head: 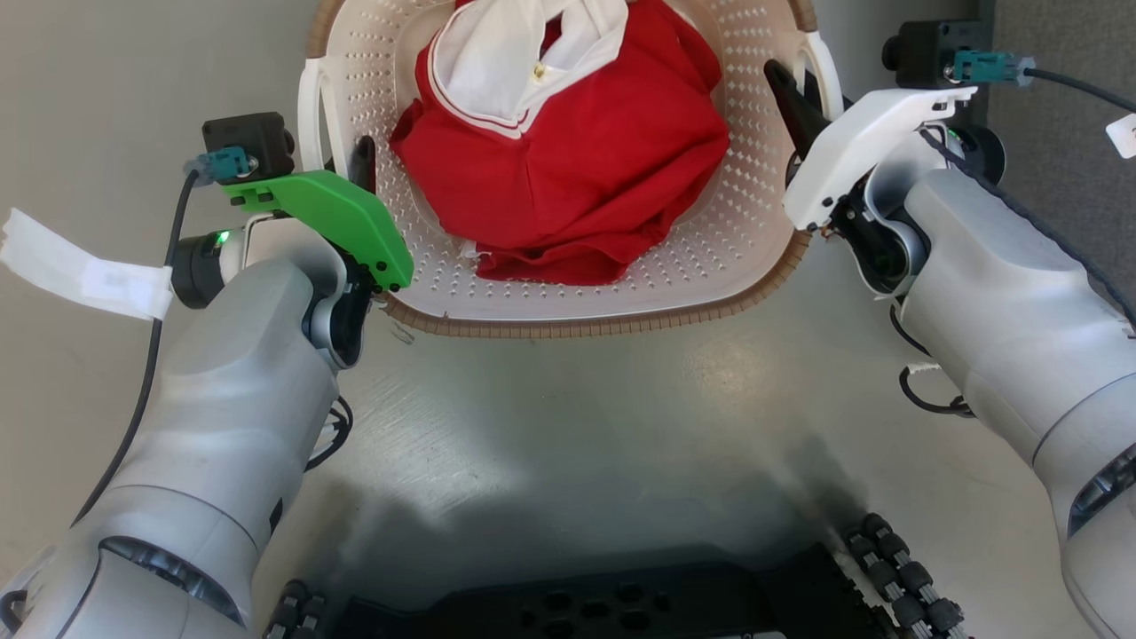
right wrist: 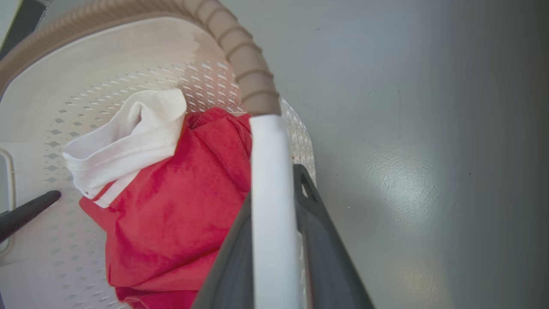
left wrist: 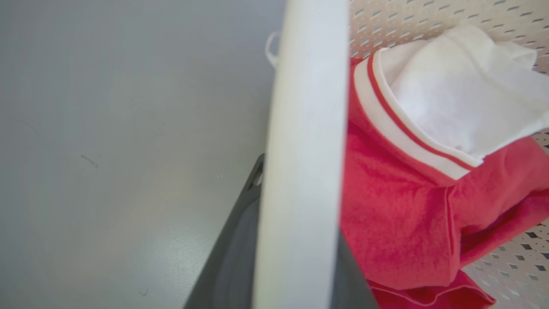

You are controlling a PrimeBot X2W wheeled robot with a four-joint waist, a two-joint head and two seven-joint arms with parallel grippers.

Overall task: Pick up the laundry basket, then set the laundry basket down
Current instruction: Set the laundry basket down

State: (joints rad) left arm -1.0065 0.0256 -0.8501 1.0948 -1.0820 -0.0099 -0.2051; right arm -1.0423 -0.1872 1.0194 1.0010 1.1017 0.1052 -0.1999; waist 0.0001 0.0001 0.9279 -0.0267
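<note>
**Head view: laundry basket (head: 577, 324) clamped from both sides**

Basket's at top center of the frame, with a red shirt (head: 577, 160) piled inside. Left gripper (head: 342, 164) is squeezed narrow on the left handle (head: 309, 115), 1 finger inside the wall. Right gripper (head: 803, 98) pinches the right handle (head: 827, 75) the same way. In both wrist views the white bar is sandwiched between 2 dark fingers (left wrist: 231, 257).
</note>
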